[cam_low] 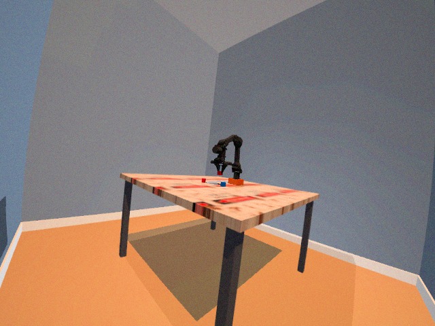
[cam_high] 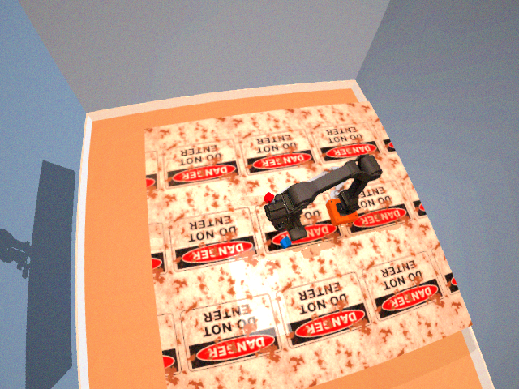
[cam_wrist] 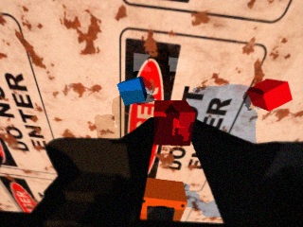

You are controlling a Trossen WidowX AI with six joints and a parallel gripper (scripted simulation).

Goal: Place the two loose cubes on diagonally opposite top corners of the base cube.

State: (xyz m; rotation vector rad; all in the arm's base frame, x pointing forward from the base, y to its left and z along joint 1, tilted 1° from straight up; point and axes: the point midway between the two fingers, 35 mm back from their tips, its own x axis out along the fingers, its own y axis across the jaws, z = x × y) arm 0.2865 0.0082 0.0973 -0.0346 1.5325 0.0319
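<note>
Gripper (cam_high: pixel 289 221) (cam_low: pixel 219 172) (cam_wrist: pixel 170 121) is clamping a red cube; jaws are standing partway open, about the cube's width apart. The held cube (cam_low: pixel 219 172) (cam_wrist: pixel 174 123) is sitting between the fingertips, both sides being pinched, and is hanging above the tabletop (cam_high: pixel 201 284) (cam_low: pixel 277 200) (cam_wrist: pixel 80 109). From the top, gripper and arm are hiding it. Exact levelness: cannot tell.

Blue cube (cam_high: pixel 285 241) (cam_low: pixel 223 184) (cam_wrist: pixel 133 91) is resting on the table near the gripper, apart from the held cube. In the wrist view it is showing up and left of the held one. The other red cube (cam_high: pixel 268 197) (cam_low: pixel 203 180) (cam_wrist: pixel 272 95) is resting on the table too, showing up and right in that view, well apart from the blue cube.

Farther out, the black arm (cam_high: pixel 324 184) (cam_low: pixel 236 154) is rising from an orange base (cam_high: pixel 334 218) (cam_low: pixel 231 181) (cam_wrist: pixel 166 190) and bending over, with the gripper pointing down. Danger signs are patterning the tabletop.
</note>
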